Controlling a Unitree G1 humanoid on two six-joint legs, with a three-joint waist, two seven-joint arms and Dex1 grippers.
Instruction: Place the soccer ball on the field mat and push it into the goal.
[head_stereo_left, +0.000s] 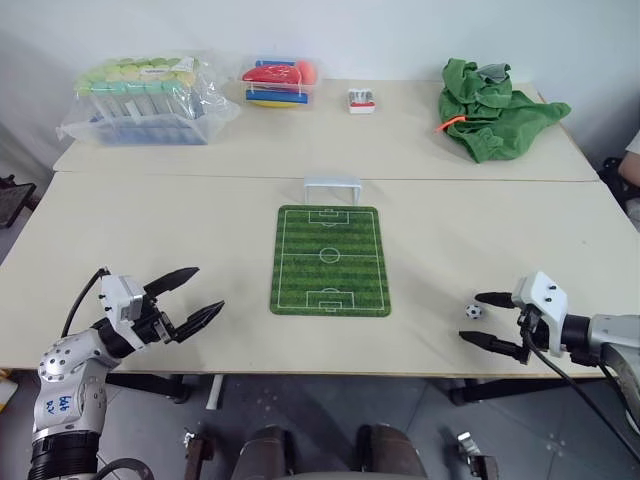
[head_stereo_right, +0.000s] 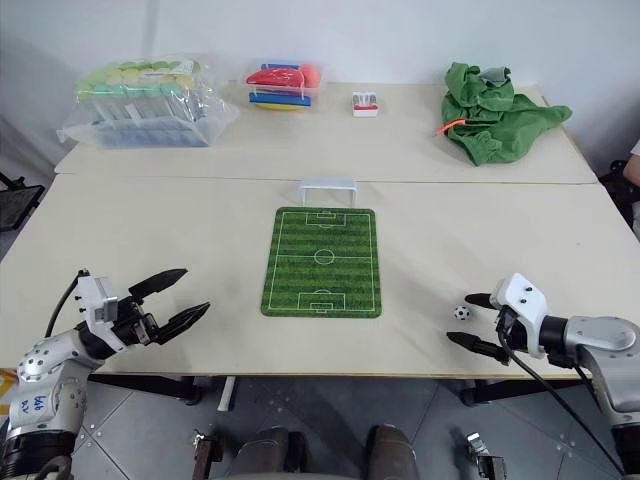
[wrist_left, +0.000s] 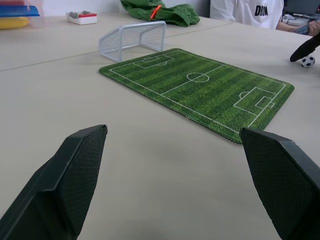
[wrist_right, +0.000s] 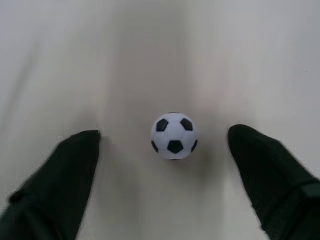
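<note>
The right hand (head_stereo_left: 490, 322), jaws wide around the unheld ball (head_stereo_left: 473, 311) right of the mat (head_stereo_left: 329, 260), must next close to grasp it.

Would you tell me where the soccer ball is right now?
The soccer ball lies on the bare table, to the right of the field mat, between the open fingers of the right gripper.

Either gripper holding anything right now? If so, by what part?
Nothing held. Right gripper is open around the soccer ball, fingers clear of it. Left gripper is open, empty.
</note>
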